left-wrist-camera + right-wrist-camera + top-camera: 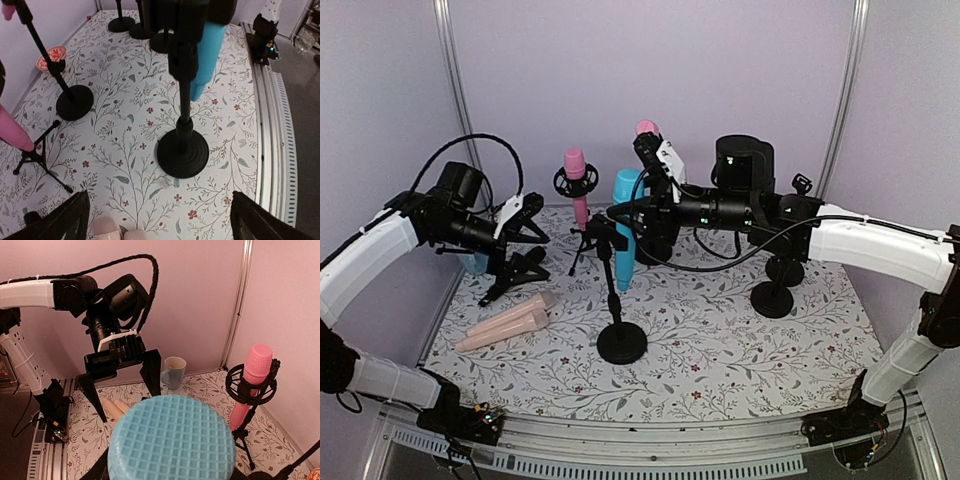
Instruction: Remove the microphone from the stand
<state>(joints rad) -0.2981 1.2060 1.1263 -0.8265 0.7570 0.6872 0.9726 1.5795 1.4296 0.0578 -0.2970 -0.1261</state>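
The right jaws pinch the blue microphone [625, 225] by its body, holding it upright with its gridded head on top. It sits just beside the clip atop the black stand [621, 343]. Whether the microphone rests in that clip or hangs clear of it cannot be told. The stand's round base sits near the middle of the floral counter [720, 340]. The left jaws are spread wide and grip nothing, hovering over the counter's left side and facing the stand. Under them, 2 pale pink microphones [508, 325] lie side by side on the cloth. Behind the stand, a pink microphone [577, 180] stands in a ring mount on a small tripod. A mug [173, 371] sits by the wall behind the left arm [380, 250], and more round-based stands [772, 298] are grouped at right.
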